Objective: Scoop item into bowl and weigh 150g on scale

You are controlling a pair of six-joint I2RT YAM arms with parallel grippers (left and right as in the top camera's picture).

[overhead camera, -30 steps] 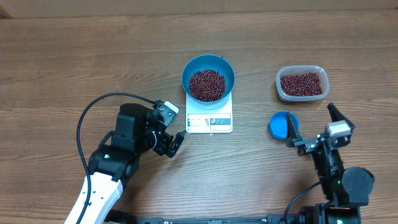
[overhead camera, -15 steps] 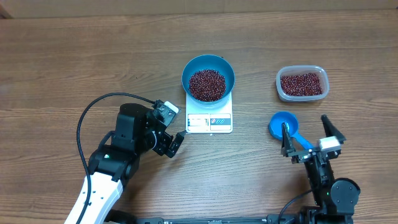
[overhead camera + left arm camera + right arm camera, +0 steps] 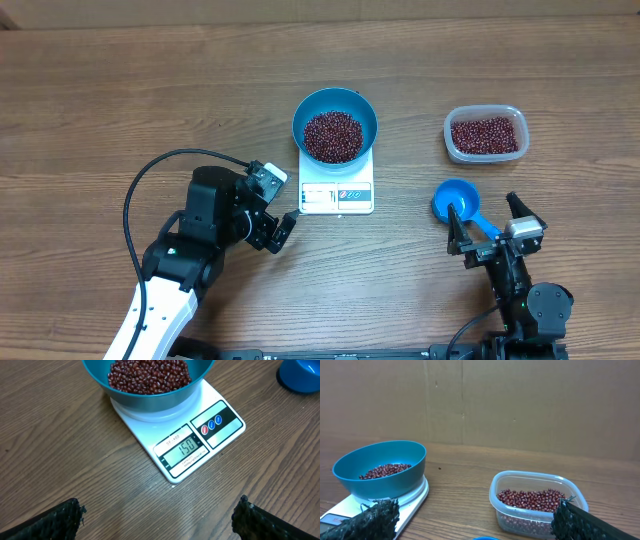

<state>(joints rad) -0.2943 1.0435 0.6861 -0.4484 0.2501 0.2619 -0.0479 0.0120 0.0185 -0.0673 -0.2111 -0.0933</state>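
The blue bowl [image 3: 335, 122] sits on the white scale [image 3: 337, 197] and holds a heap of dark red beans [image 3: 333, 135]. In the left wrist view the scale's display [image 3: 186, 447] reads 150, with the bowl [image 3: 150, 390] just behind it. My left gripper [image 3: 277, 203] hovers left of the scale, open and empty [image 3: 159, 508]. My right gripper [image 3: 487, 226] is at the front right, open, with nothing between its fingers [image 3: 475, 512]. It faces the clear plastic tub of beans.
A clear plastic tub [image 3: 485, 135] with more beans stands at the back right [image 3: 537, 502]. The small blue scoop [image 3: 455, 200] lies on the table beside my right gripper, its handle pointing toward it. A brown cardboard wall closes off the far side.
My right arm has come down closer to the table. The left arm, bowl and scale have not moved.
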